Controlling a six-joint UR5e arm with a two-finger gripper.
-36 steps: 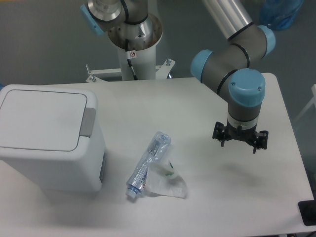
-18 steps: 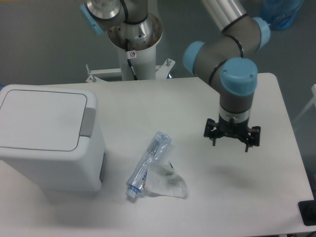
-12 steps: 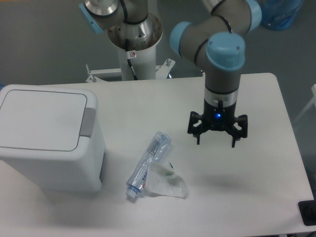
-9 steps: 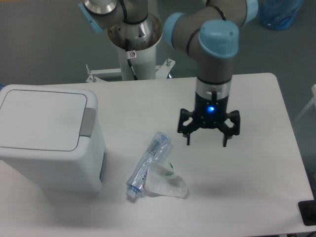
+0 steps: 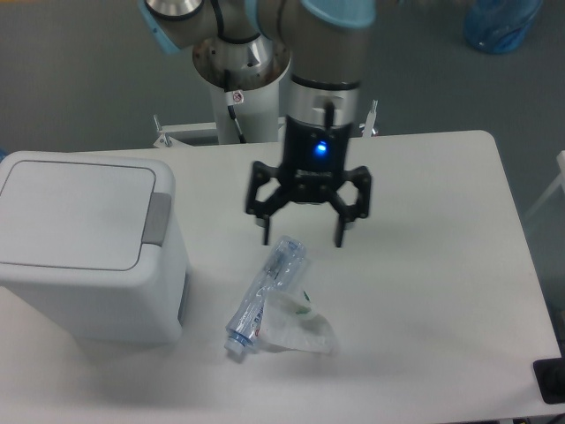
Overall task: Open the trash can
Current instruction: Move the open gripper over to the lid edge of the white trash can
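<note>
The trash can (image 5: 88, 247) is a large white boxy bin at the left of the table. Its flat white lid (image 5: 75, 214) is down, with a grey push tab (image 5: 158, 218) at its right edge. My gripper (image 5: 302, 239) hangs above the table's middle, to the right of the trash can and apart from it. Its fingers (image 5: 264, 231) are spread wide, open and empty, pointing down high above a crushed clear plastic bottle.
The crushed clear plastic bottle (image 5: 269, 293) lies on the white table (image 5: 441, 291) between the bin and the gripper. The arm's white base column (image 5: 240, 88) stands behind the table. A black object (image 5: 552, 380) sits at the front right corner.
The gripper has moved steadily left and up in the picture, from the table's right side to above the bottle, closer to the trash can. It has stayed open. The lid has stayed down.
</note>
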